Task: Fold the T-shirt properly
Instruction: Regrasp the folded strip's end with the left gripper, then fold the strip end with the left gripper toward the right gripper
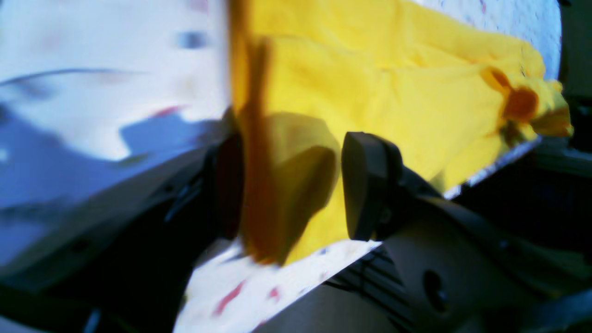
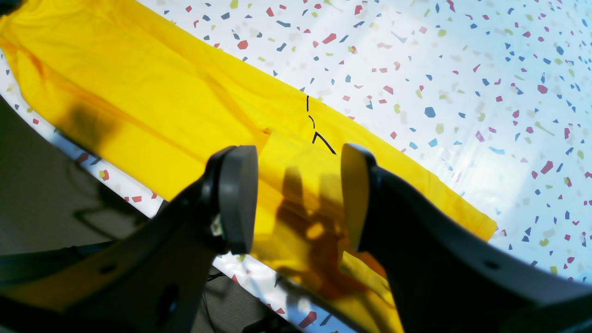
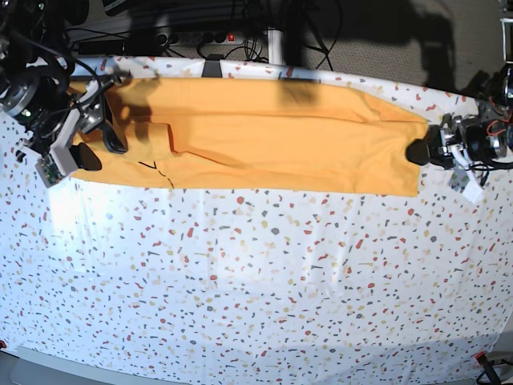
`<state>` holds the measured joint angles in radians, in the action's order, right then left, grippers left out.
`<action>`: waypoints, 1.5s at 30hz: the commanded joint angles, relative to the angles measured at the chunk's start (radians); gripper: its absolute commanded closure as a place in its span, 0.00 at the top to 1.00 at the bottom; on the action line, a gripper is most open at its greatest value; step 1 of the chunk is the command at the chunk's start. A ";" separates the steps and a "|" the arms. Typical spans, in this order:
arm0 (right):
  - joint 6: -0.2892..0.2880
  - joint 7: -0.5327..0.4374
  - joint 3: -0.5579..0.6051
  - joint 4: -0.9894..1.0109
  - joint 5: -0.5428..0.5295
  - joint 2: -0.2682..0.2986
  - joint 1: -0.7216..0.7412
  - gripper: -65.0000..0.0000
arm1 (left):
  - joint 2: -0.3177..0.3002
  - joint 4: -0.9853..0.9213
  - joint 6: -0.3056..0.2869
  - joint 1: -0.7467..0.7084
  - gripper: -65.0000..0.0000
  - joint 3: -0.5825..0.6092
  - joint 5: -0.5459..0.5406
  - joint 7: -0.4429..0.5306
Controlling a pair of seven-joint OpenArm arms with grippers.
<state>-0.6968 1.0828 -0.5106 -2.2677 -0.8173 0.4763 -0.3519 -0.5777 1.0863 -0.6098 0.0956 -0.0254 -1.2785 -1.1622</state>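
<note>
Right gripper [image 2: 296, 199] first: jaws parted, nothing between them, poised well above the T-shirt [image 3: 264, 136] near its sleeve end, casting a shadow on the yellow fabric. A thin broken black line marks the shirt just ahead of those pads. Over to the left gripper [image 1: 296, 185]: jaws about half open at the shirt's other end, a fold of fabric standing between them, though the blur hides whether it's pinched. The shirt itself lies folded into a long band along the far edge of the speckled white cloth [image 3: 256, 273].
</note>
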 commanded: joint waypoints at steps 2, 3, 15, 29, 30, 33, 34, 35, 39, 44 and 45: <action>-0.001 -0.012 -0.008 -0.016 -0.014 0.013 0.005 0.45 | 0.000 0.013 -0.014 0.015 0.50 -0.008 -0.003 0.003; -0.001 -0.011 -0.008 -0.016 -0.014 0.013 0.005 0.45 | 0.009 0.013 -0.016 0.015 0.50 -0.008 -0.004 0.002; -0.001 -0.008 -0.008 -0.016 -0.014 0.013 0.005 0.45 | 0.015 0.013 -0.016 0.015 0.47 -0.008 -0.006 -0.019; -0.001 -0.013 -0.008 -0.016 0.000 -0.002 0.006 0.45 | 0.011 0.016 -0.015 0.085 0.00 -0.008 -0.006 -0.050; -0.001 -0.017 -0.008 -0.016 0.002 -0.009 0.006 0.45 | 0.011 0.016 -0.015 0.089 0.00 -0.008 -0.007 -0.051; -0.001 -0.026 -0.008 -0.016 0.002 -0.042 0.008 0.45 | 0.013 0.032 -0.013 0.090 0.00 -0.008 -0.047 -0.087; -0.001 -0.028 -0.008 -0.016 0.002 -0.053 0.010 0.45 | 0.013 0.044 -0.012 0.090 0.00 -0.008 -0.054 -0.107; -0.001 -0.027 -0.008 -0.016 0.002 -0.062 0.014 0.45 | 0.013 0.060 -0.012 0.090 0.00 -0.008 -0.061 -0.125; -0.001 -0.028 -0.007 -0.016 0.002 -0.092 0.052 0.45 | 0.012 0.162 -0.005 0.084 0.00 -0.008 -0.096 -0.188; -0.001 -0.030 -0.007 -0.016 0.002 -0.157 0.111 0.45 | 0.024 0.369 0.000 0.048 0.00 -0.008 -0.045 -0.176; -0.001 -0.036 -0.007 -0.016 0.002 -0.172 0.121 0.45 | 0.032 0.419 0.022 0.035 0.00 -0.008 -0.016 -0.172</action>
<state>-0.6968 1.0740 -0.5121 -2.2677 -0.8032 0.2916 -0.2386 -0.5343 1.4929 -0.5751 0.1139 -0.0261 -1.2690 -1.3430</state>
